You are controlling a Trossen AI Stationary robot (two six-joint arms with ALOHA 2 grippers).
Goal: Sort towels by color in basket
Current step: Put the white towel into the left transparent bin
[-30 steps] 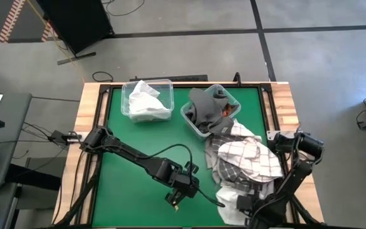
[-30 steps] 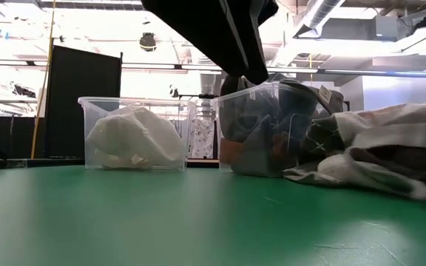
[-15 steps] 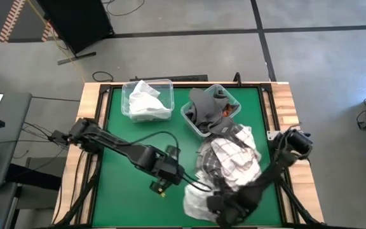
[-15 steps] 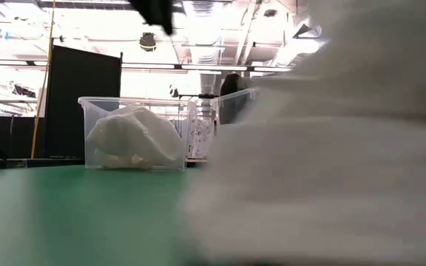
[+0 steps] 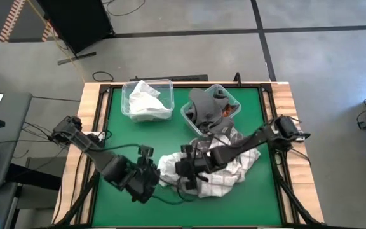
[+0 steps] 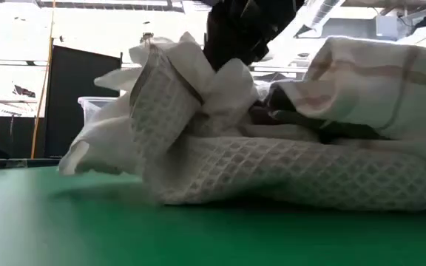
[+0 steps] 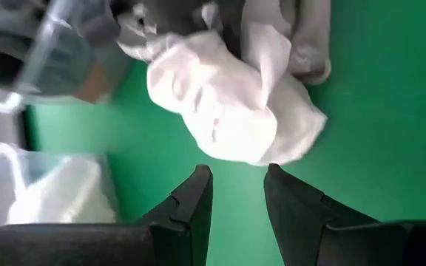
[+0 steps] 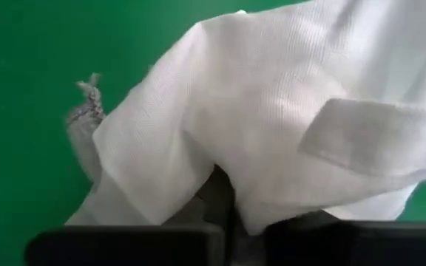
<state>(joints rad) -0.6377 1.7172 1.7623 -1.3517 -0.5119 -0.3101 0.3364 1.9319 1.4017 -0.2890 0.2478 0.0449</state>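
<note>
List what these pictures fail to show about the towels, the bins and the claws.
- Right claw: open or shut, unclear; high view, it sits in the towel pile; right wrist view, cloth covers the tips.
- Both bins: low view, pile hides them.
- Dark bin contents: high view, too small to count.

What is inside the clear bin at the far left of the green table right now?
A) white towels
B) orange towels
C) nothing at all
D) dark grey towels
A: seen from above, the left clear bin holds only crumpled white towels, while the dark grey and orange cloth sits in the other bin to its right.
</note>
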